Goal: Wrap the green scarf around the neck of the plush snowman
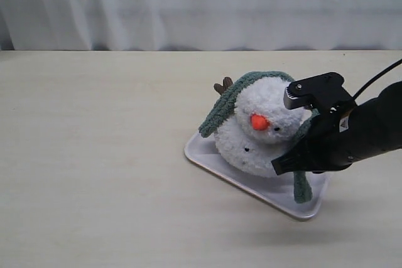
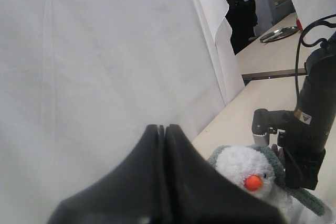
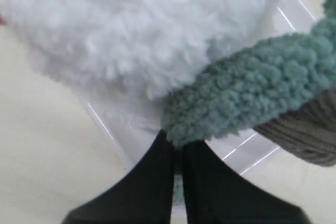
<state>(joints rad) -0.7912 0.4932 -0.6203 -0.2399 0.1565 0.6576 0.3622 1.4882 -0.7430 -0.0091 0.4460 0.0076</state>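
The plush snowman [image 1: 267, 114] leans on a white tray [image 1: 202, 154], orange nose facing front. The green scarf [image 1: 220, 110] runs from its left side up over the back of its head and down its right side; one tail hangs onto the tray. My right gripper [image 1: 290, 162] is at the snowman's left side, shut on that scarf. In the right wrist view the gripper [image 3: 178, 142] pinches the scarf [image 3: 247, 98] just below the white plush [image 3: 147, 24]. My left gripper [image 2: 164, 128] is shut and empty, away from the snowman [image 2: 244, 166], and does not show in the exterior view.
A brown twig arm [image 1: 223, 85] sticks up behind the scarf, and another [image 3: 304, 129] lies under the held strip. A white curtain [image 1: 201, 4] closes the back of the beige table [image 1: 94, 155]. The right arm [image 2: 310, 129] stands close beside the snowman.
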